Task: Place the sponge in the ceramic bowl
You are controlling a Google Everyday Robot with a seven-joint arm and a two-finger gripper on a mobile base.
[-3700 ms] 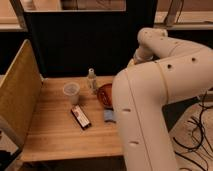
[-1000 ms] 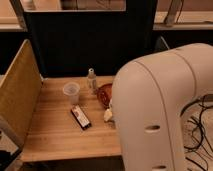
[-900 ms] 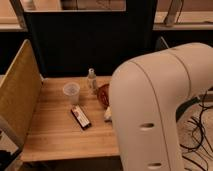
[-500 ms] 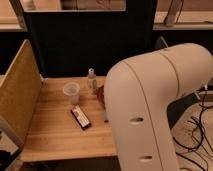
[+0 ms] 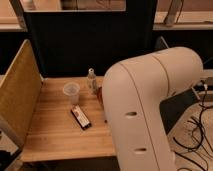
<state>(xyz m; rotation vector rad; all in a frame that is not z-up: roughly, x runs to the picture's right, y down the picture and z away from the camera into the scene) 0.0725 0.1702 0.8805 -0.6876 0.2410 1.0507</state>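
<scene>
While white arm (image 5: 145, 115) hides the jaws, state untellable, ceramic bowl (image 5: 100, 93) edge showing, packet (image 5: 80, 117) lettering unreadable.

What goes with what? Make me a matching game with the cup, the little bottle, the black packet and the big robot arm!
1 cup
2 little bottle
3 black packet
4 robot arm

A lying flat
B white, fills the right side
C see-through, left of the bottle
D thin, furthest back

Pairs: 1-C, 2-D, 3-A, 4-B.
The gripper, jaws and all, is out of view behind the arm.
</scene>
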